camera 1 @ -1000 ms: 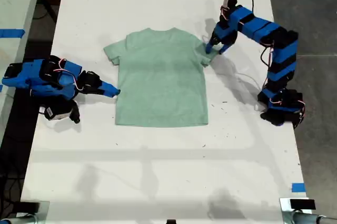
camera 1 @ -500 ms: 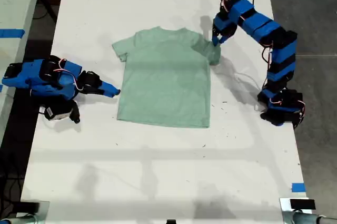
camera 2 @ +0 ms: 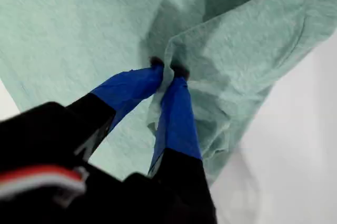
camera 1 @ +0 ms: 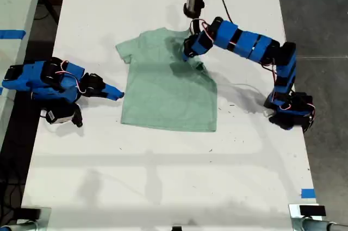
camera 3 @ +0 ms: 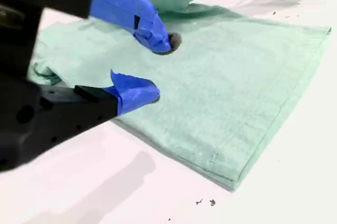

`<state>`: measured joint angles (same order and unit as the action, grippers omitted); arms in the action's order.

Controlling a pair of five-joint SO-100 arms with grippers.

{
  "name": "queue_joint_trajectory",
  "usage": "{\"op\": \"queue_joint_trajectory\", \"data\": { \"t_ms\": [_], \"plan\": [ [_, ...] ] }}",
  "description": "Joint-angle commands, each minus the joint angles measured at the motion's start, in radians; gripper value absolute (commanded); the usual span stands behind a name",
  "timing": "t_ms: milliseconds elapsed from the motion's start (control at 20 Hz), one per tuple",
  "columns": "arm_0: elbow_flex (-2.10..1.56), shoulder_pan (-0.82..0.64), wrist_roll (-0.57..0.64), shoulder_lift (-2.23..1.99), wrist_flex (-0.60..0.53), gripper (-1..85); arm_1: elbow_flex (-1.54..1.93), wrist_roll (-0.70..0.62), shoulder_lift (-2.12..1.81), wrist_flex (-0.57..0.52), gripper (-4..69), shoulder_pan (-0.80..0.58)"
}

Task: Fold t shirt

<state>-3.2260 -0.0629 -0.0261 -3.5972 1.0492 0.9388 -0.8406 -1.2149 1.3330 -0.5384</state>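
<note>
Exterior view shows the t shirt (camera 1: 166,84) lying near the middle of the white table (camera 1: 163,176), its body flat, neck toward twelve o'clock and hem toward six. Only one fold is under way: the sleeve on the three o'clock side is lifted off the table and carried in over the chest, where it sits bunched at about one o'clock from the shirt's centre. My first gripper (camera 2: 167,71) has its blue fingertips pressed together on that sleeve cloth; the first wrist view shows a pinch of fabric squeezed between them, with the rest of the sleeve draped loose below. My second gripper (camera 3: 158,68) waits at the nine o'clock side, tips just beside the shirt's edge, jaws apart and holding nothing. The other sleeve at about ten o'clock lies spread out, untouched. I judge the job barely begun: the first sleeve is not laid down and smoothed, and the opposite sleeve and the bottom-to-top fold are left.
</note>
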Motion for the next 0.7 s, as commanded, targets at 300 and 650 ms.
{"op": "queue_joint_trajectory", "data": {
  "t_ms": [300,650],
  "plan": [
    [0.002,0.006,-0.017,-0.008,0.005,11.4,-0.058,-0.026,0.04,-0.038,32.7,0.06],
    [0.002,0.006,-0.017,-0.008,0.005,11.4,0.121,0.067,-0.591,0.325,0.9,-0.083]
  ]
}}
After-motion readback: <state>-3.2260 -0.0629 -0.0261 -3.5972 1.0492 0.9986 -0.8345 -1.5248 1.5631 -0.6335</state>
